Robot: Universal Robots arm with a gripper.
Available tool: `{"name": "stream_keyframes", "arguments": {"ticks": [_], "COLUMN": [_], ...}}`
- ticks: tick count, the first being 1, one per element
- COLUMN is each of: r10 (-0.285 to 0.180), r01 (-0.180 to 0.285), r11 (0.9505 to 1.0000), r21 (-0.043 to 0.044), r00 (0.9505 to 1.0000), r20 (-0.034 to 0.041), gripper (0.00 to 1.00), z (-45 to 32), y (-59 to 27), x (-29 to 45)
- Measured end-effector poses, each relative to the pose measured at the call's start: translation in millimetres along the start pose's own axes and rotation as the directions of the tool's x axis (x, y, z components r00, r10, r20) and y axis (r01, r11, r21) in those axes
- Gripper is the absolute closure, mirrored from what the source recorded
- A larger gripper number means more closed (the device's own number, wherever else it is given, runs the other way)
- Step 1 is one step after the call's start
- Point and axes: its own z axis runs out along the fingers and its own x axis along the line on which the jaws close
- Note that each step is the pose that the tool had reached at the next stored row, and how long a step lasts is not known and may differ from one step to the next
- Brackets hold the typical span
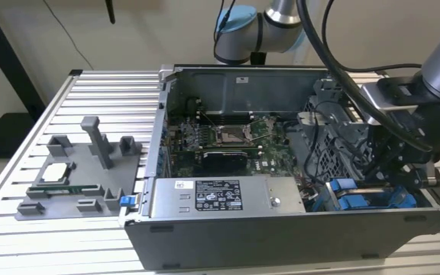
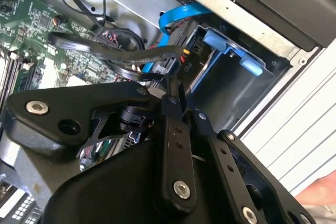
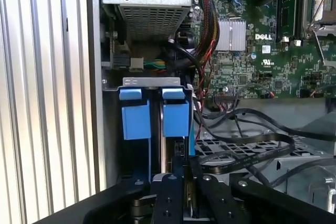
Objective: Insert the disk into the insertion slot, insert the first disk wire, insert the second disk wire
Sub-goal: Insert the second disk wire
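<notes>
The disk sits on edge in the insertion slot [image 3: 149, 81] at the case's front corner, on the exterior view's right [image 1: 365, 197]. Only its blue carrier [image 3: 176, 119] [image 2: 231, 51] shows well; the drive body is mostly hidden. My gripper [image 2: 172, 85] [image 3: 185, 174] hangs just over the disk's inner end. Its fingers are shut on the black connector [image 2: 167, 68] of a dark disk wire. A flat blue wire [image 2: 178, 14] loops along the case wall to the same end of the disk. In the exterior view the gripper is in sight at the right.
A second blue carrier tab [image 3: 135, 119] fills the neighbouring bay. The grey power-supply box [image 1: 228, 197] stands beside the slot and the motherboard [image 1: 220, 137] lies behind. Loose black cables [image 3: 247, 145] cross the perforated cage. A grey fixture [image 1: 82, 172] rests on the slatted table.
</notes>
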Motion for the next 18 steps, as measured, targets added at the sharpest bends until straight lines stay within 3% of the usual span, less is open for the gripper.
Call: {"name": "stream_keyframes", "arguments": {"ticks": [6,7,10,18], "r10": [0.0,0.0,0.0,0.001], "r01": [0.0,0.0,0.0,-0.001], "r11": [1.0,1.0,1.0,1.0], "r21": [0.0001,0.0001,0.0,-0.0018], "r00": [1.0,1.0,1.0,1.0], "r20": [-0.0004,0.0002,0.0005,-0.0001], "gripper": [1.0,0.0,0.0,0.0], "z": [3.1,3.4,1.6,-32.8], "y": [-0.2,-0.2,-0.3,-0.9], "x": [0.3,0.3,0.1,-4.0]}}
